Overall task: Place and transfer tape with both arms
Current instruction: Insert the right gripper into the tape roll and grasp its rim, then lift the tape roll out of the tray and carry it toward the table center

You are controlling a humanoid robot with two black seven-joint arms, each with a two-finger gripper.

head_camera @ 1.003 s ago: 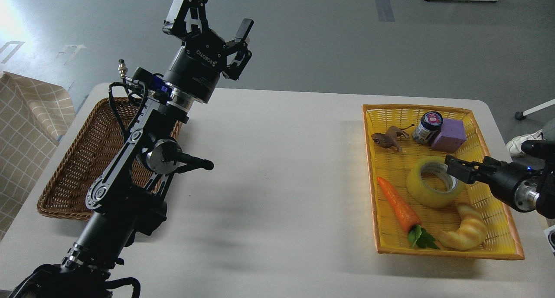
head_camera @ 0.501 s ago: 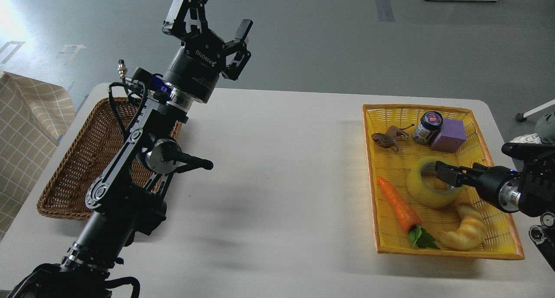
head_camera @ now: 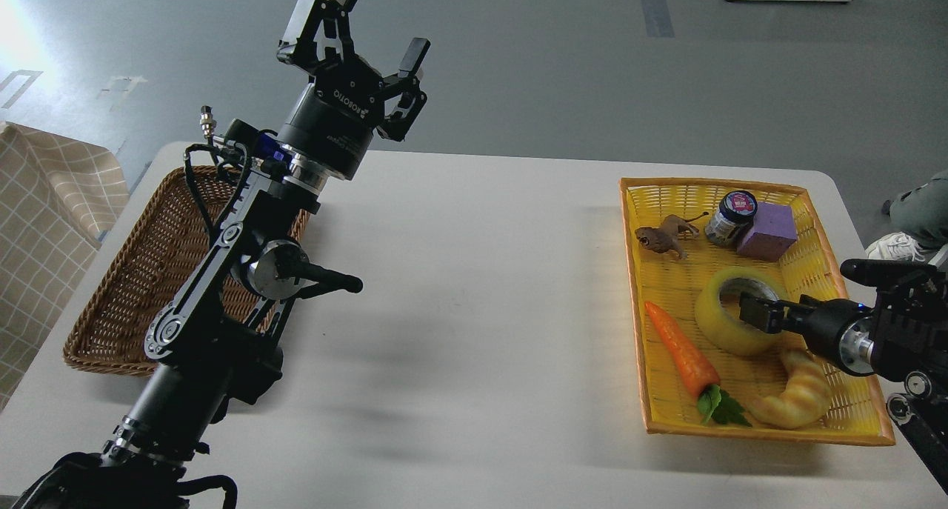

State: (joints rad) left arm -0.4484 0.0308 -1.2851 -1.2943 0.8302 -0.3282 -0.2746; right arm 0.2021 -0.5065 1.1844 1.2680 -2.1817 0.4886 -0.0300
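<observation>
The tape (head_camera: 729,316) lies flat in the yellow basket (head_camera: 844,409) on a white table (head_camera: 474,309) over a grey floor. The right gripper (head_camera: 757,310) reaches in slanting down from the right, its tip over the roll's core; whether its fingers are apart cannot be told. Sharing the basket: one carrot (head_camera: 678,350), one croissant (head_camera: 796,394), one jar (head_camera: 729,216), one purple block (head_camera: 766,231), one toy animal (head_camera: 663,236). One brown wicker basket (head_camera: 141,287) sits far left. The left gripper (head_camera: 370,31) is raised high, fingers spread

A white table (head_camera: 474,287) stands on grey floor (head_camera: 555,64), glare at upper left, checked cloth (head_camera: 44,198) beside.
</observation>
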